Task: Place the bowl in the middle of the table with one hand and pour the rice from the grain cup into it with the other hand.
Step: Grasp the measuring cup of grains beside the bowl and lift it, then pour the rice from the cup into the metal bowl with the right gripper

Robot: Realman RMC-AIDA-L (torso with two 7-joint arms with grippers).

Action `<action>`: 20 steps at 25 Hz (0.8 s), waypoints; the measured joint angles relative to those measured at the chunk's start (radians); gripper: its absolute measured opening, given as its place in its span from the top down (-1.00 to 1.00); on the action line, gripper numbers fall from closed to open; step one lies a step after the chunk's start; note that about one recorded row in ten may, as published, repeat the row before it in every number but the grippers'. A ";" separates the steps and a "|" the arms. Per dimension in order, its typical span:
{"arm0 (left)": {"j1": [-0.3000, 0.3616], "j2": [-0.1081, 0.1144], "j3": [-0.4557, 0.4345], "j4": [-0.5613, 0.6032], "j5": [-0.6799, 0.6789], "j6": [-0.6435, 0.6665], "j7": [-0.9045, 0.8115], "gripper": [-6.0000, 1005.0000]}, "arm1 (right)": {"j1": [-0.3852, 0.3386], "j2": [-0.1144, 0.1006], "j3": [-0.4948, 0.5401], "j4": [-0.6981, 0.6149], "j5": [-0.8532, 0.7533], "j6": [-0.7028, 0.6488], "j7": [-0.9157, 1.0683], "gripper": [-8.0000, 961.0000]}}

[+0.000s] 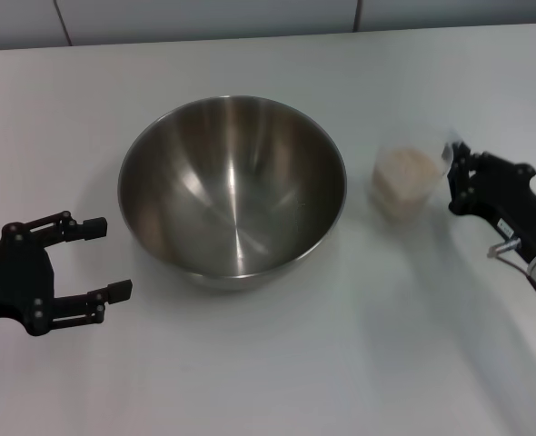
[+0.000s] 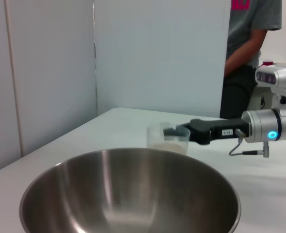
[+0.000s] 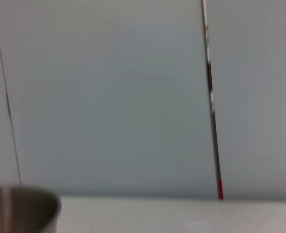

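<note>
The bowl (image 1: pixel 232 191), wide and steel, stands on the white table (image 1: pixel 268 363) near its middle, and I see no rice in it. It also fills the foreground of the left wrist view as the bowl (image 2: pixel 128 194), and its rim shows as the bowl (image 3: pixel 22 208). To its right stands the clear grain cup (image 1: pixel 406 182), upright and holding the rice (image 1: pixel 406 168). My left gripper (image 1: pixel 109 259) is open just left of the bowl, apart from it. My right gripper (image 1: pixel 453 180) is shut at the cup's right side, its tips at its rim. From the left wrist, the right gripper (image 2: pixel 174 131) overlaps the grain cup (image 2: pixel 168 141).
A person (image 2: pixel 249 48) stands behind the table's far right side. Pale wall panels (image 3: pixel 133 97) rise behind the table. Bare tabletop lies in front of the bowl and behind it.
</note>
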 joint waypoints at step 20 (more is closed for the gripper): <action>0.006 -0.015 -0.023 0.000 0.000 0.000 0.016 -0.62 | 0.137 -0.006 0.056 0.015 0.002 -0.194 -0.226 0.97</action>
